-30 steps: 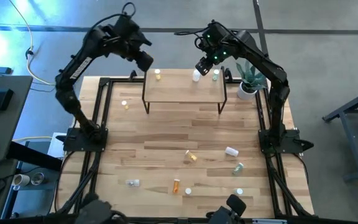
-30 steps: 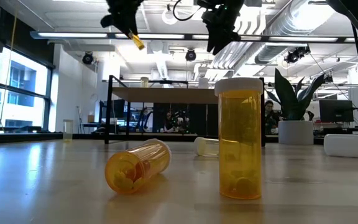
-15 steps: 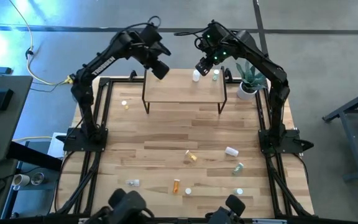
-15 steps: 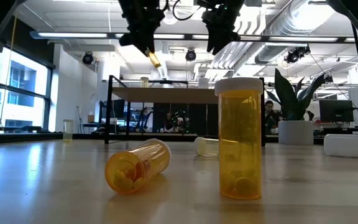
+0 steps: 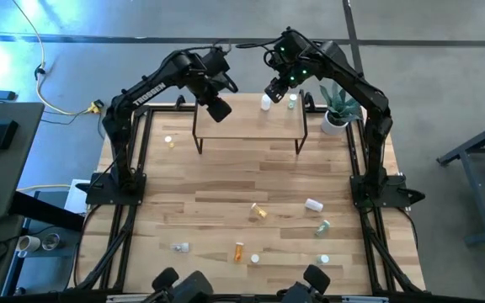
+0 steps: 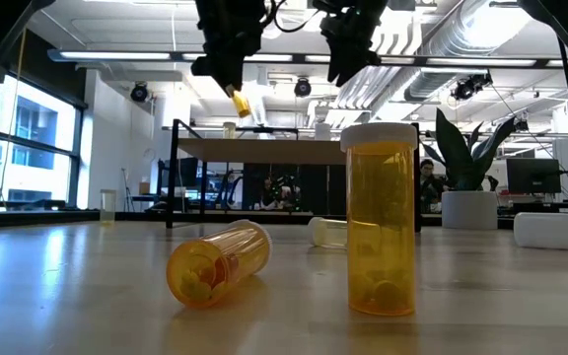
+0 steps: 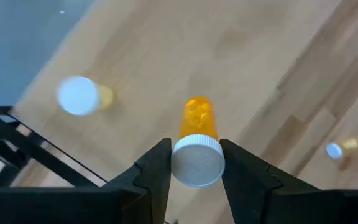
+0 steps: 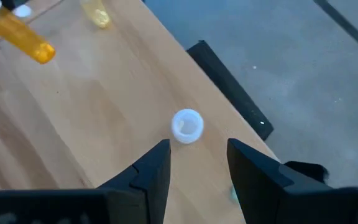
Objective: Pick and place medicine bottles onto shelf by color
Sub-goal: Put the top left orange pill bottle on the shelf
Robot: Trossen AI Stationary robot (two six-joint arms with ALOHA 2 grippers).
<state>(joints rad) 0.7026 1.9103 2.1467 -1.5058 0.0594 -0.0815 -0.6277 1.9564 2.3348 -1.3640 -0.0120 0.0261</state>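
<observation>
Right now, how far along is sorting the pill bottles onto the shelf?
Done: a yellow bottle and a white bottle stand on the low wooden shelf. In hand: the left gripper holds an orange white-capped bottle over it. Left: several bottles lie on the table.

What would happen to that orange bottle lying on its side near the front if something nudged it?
The orange bottle would probably roll, since it is a round cylinder resting on its side on the smooth wooden table. It looks like thin see-through plastic with only a few pills inside, so it is likely light and would slide or spin easily.
</observation>
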